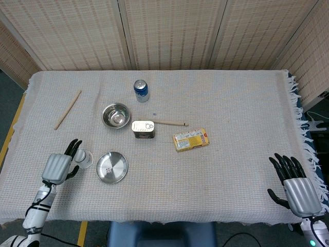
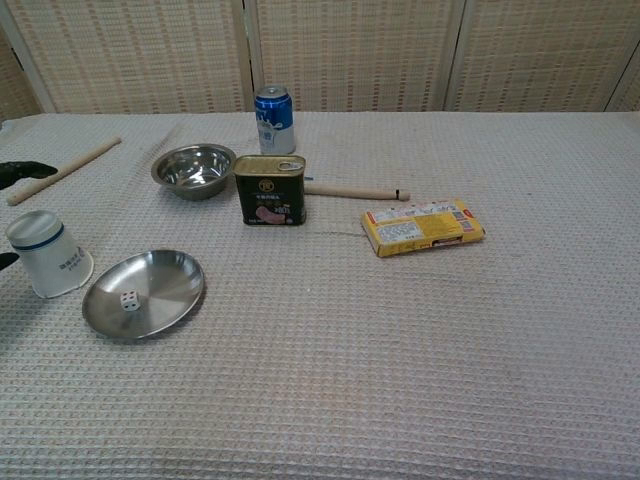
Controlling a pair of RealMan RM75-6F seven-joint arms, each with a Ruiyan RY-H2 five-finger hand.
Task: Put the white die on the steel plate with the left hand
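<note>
The white die [image 2: 130, 300] lies on the flat steel plate [image 2: 165, 278], left of the plate's middle; from the head view the die [image 1: 108, 168] shows as a small white spot on the plate [image 1: 118, 172]. My left hand [image 1: 59, 165] hovers to the left of the plate, its fingers spread and holding nothing; only its dark fingertips [image 2: 22, 171] reach into the chest view's left edge. My right hand [image 1: 295, 189] hovers open over the table's front right corner, far from everything.
An upturned white paper cup [image 2: 48, 254] stands between the left hand and the plate. Behind are a steel bowl [image 2: 194, 168], a tin can [image 2: 270, 189], a blue drink can [image 2: 274, 118], two wooden sticks [image 2: 355, 191] [image 2: 62, 169] and a yellow box [image 2: 422, 226].
</note>
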